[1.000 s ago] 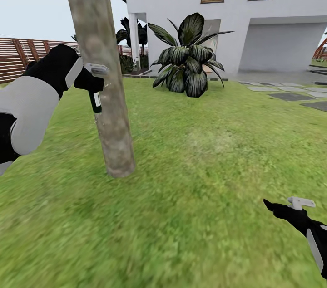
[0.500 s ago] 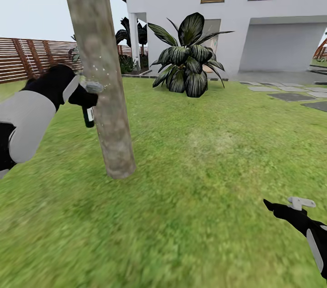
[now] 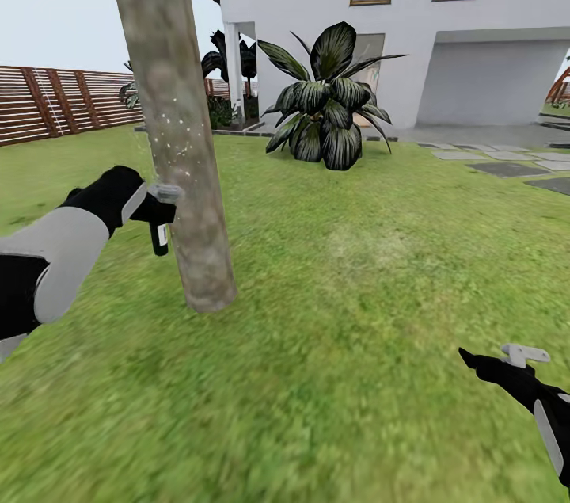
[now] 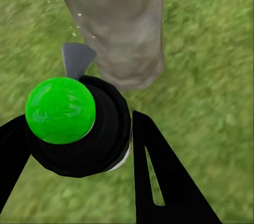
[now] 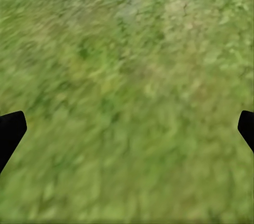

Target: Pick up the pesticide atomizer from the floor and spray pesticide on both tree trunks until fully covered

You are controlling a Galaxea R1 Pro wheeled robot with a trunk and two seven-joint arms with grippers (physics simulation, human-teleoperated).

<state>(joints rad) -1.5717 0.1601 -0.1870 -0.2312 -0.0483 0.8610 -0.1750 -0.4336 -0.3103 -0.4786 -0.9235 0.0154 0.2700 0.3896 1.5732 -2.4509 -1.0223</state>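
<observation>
The pesticide atomizer [image 3: 161, 227] is clamped in the left gripper [image 3: 155, 211], at the left of the scene, with its grey spray head just beside the tree trunk [image 3: 184, 170]. The bottle hangs below the spray head, roughly upright. In the left wrist view the bottle [image 4: 79, 128] sits between the two black fingers [image 4: 159, 176], with a green marker ball above it and the base of the trunk [image 4: 124, 28] beyond. The nozzle faces the trunk at about its lower-middle height.

White specks lie on the bark [image 3: 178, 127] above the nozzle; they appear to be spray droplets. Below the nozzle the bark shows no such specks.

The right gripper [image 3: 495, 364] hangs low at the near right over the grass [image 3: 356, 289], holding nothing, with its fingers set wide apart in the right wrist view [image 5: 127, 128].

Judged step: spraying the first trunk, part covered. The next move calls for carrying the nozzle down toward the base while keeping it aimed at the bark, then around the far side, which cannot be checked from here. A second tree is yet to be treated. Beyond stand a large dark-leaved plant [image 3: 328, 103], a white house [image 3: 443, 28] and a slat fence [image 3: 63, 103].
</observation>
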